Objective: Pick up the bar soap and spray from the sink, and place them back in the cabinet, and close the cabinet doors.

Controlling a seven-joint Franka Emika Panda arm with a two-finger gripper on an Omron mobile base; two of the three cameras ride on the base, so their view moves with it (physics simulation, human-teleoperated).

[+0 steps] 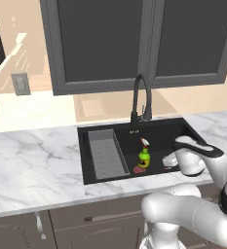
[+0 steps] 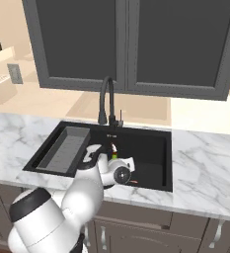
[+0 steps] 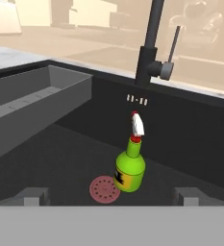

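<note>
Blocking part of the sink (image 2: 151, 133), the arm hides the spray's (image 3: 130, 169) base; end effector (image 3: 111, 196) spread, empty.

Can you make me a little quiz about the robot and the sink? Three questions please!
1. True or false: the spray stands upright in the sink.
2. What round dark-red thing lies beside the spray's base? A) a plate B) the drain disc C) a sponge
3. Fill in: the gripper has its two fingers ____, holding nothing.

Key: 1 true; 2 B; 3 open.
</note>
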